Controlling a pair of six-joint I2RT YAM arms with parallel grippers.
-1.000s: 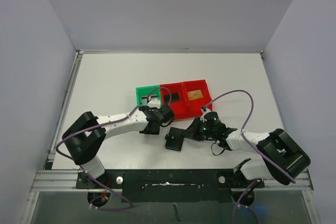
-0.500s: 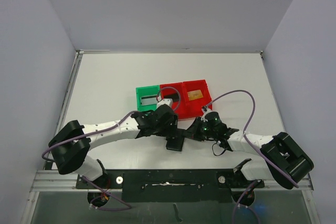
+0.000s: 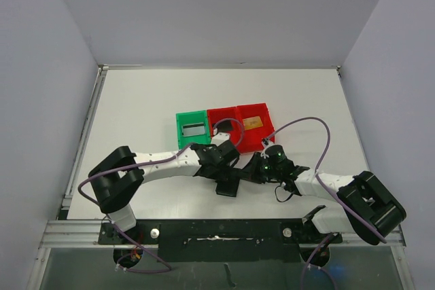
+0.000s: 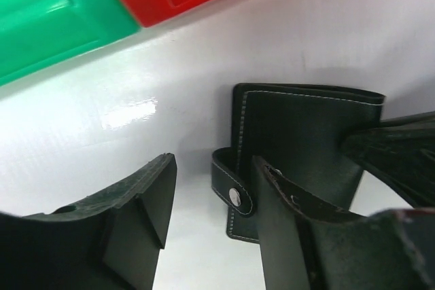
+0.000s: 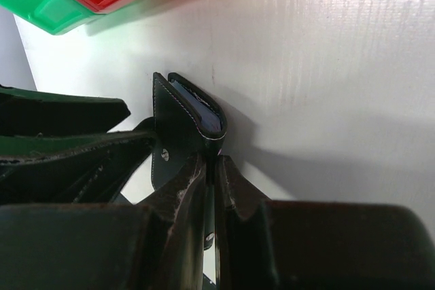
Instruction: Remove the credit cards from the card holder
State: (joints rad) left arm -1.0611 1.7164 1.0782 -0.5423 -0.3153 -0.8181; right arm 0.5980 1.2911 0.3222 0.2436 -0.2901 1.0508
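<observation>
The right gripper (image 5: 212,180) is clenched on the right side of the holder (image 5: 182,121), its fingers nearly meeting with the leather between them. The left gripper (image 4: 211,198) is spread and grasps nothing. The snap tab (image 4: 231,193) sits between its fingers, and the folded holder lies just near of it on the table (image 3: 136,113), just near of the red bins (image 3: 262,135). The holder looks almost square, so its long axis is unclear. Both arms are at the holder, but only the left is free, so closing on the tab looks like its job. A grey card (image 3: 193,128) lies in the green bin (image 3: 177,127) and a gold card (image 3: 253,123) in the right red bin. Whether any card is inside the holder I cannot tell.
</observation>
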